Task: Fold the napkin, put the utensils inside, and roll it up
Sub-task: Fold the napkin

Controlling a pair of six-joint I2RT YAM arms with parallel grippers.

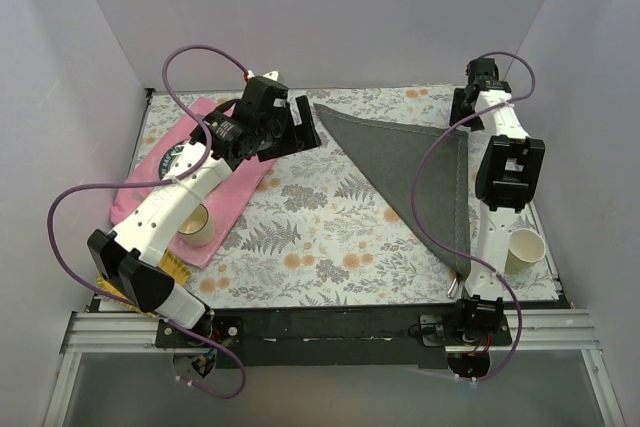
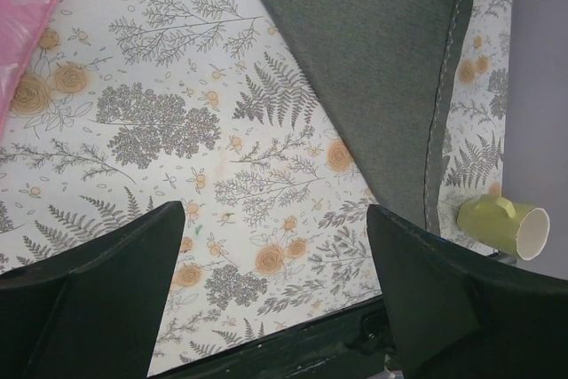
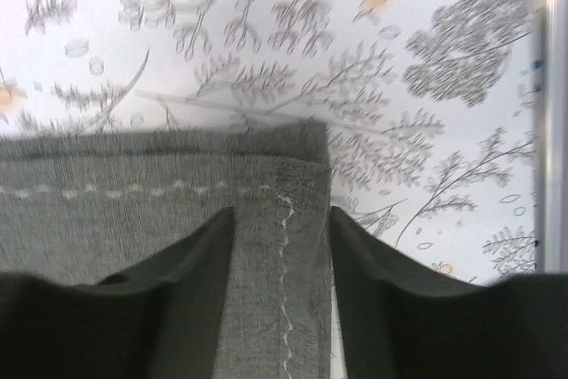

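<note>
napkin (image 1: 410, 162) lies folded in a triangle on the right of the table (image 1: 320, 227). our right gripper (image 3: 282, 219) straddles its far corner, half parted and gripping nothing. our left gripper (image 2: 275, 224) gapes empty. we judge a finger dragging on lift-off could undo the fold.

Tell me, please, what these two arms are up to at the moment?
The dark grey napkin lies folded into a triangle on the right side of the table. The right gripper sits at its far right corner, jaws parted over the cloth. The left gripper hangs open and empty above the table, beside the pink placemat. Nothing lies on the napkin yet.
</note>
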